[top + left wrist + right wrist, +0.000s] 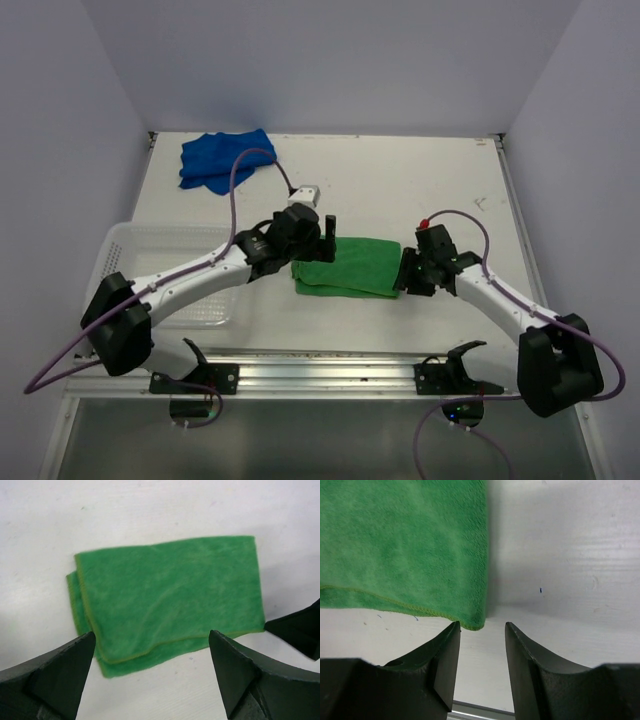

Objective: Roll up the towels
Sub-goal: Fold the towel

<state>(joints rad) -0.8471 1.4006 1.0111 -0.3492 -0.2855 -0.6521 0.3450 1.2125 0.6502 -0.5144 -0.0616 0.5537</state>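
A bright green towel [345, 265] lies folded flat in the middle of the table, its layers slightly offset. My left gripper [322, 240] hovers at its back left edge, open wide, with nothing between the fingers. In the left wrist view the green towel [170, 597] lies just beyond the left gripper [152, 636]. My right gripper [406, 272] is at the towel's right end, open. In the right wrist view the green towel's [405, 545] corner lies just beyond the tips of the right gripper [482, 626]. The blue towel [225, 160] lies crumpled at the back left.
A white perforated basket [135, 250] stands at the left under my left arm. A metal rail [330, 370] runs along the table's near edge. Walls close in the table on the left, back and right.
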